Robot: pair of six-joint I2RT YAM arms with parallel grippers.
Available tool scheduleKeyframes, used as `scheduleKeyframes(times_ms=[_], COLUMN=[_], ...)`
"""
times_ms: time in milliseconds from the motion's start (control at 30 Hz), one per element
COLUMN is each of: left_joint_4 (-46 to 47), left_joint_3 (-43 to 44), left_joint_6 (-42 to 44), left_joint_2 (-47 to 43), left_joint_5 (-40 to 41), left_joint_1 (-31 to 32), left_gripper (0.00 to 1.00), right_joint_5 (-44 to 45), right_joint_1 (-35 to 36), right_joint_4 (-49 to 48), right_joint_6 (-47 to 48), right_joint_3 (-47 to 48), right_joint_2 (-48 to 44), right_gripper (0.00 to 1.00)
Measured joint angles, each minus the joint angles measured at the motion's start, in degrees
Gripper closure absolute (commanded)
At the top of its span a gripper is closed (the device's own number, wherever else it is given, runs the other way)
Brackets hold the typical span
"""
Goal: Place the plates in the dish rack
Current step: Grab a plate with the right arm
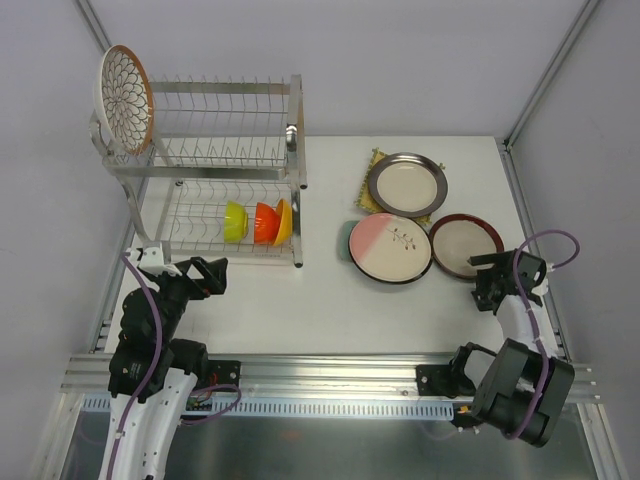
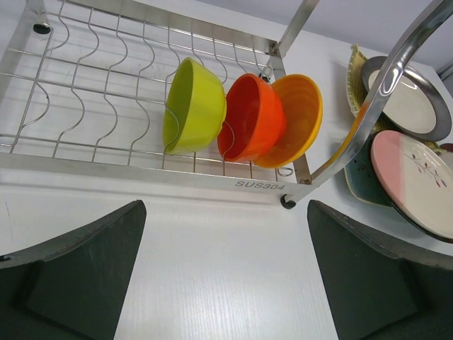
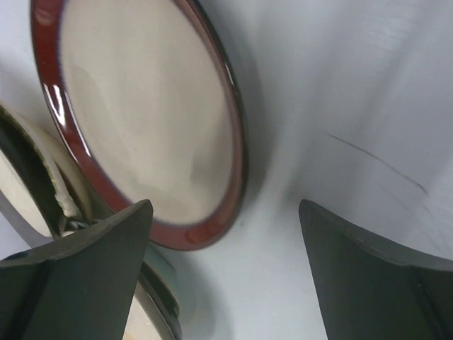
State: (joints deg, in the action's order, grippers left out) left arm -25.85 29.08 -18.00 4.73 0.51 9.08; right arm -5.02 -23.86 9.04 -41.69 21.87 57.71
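Note:
The dish rack [image 1: 200, 150] stands at the back left, with a brown-rimmed petal-pattern plate [image 1: 125, 98] upright on its upper tier. On the table lie a dark-rimmed cream plate [image 1: 406, 184] on a yellow woven square [image 1: 374, 160], a pink-and-white plate [image 1: 391, 247] over a teal dish [image 1: 344, 240], and a red-rimmed plate [image 1: 466, 246]. My right gripper [image 3: 223, 237] is open just beside the near edge of the red-rimmed plate [image 3: 141, 113], with its left finger [image 3: 92, 276] by the rim. My left gripper [image 2: 226, 241] is open over bare table in front of the rack [image 2: 141, 166].
Green [image 2: 195, 106], orange [image 2: 251, 117] and yellow [image 2: 297, 117] bowls stand on edge in the rack's lower tier at its right end. The rack's right foot [image 2: 287, 202] is close ahead of my left gripper. White walls and rails border the table.

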Motion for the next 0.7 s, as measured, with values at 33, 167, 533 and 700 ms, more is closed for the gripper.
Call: scheduleKeyframes(times_ms=[33, 167, 533, 700], left_joint_4=[0.0, 0.0, 0.1, 0.3], left_joint_3=[0.0, 0.0, 0.0, 0.0], left_joint_6=[0.0, 0.0, 0.0, 0.0], left_joint_2=[0.0, 0.0, 0.5, 2.2], left_joint_5=[0.0, 0.0, 0.0, -1.7], left_joint_1=[0.0, 0.0, 0.0, 0.0], left_gripper=[0.01, 0.01, 0.01, 0.01], right_joint_5=[-0.1, -0.2, -0.3, -0.4], right_joint_1=[0.0, 0.0, -0.3, -0.6], right_joint_4=[-1.7, -8.3, -17.6, -18.2], right_joint_6=[-0.6, -2.9, -6.5, -7.2], right_joint_3=[0.0, 0.1, 0.8, 0.9], right_joint_2=[1.2, 5.2, 13.8, 16.1], right_gripper=[0.11, 0.18, 0.50, 0.78])
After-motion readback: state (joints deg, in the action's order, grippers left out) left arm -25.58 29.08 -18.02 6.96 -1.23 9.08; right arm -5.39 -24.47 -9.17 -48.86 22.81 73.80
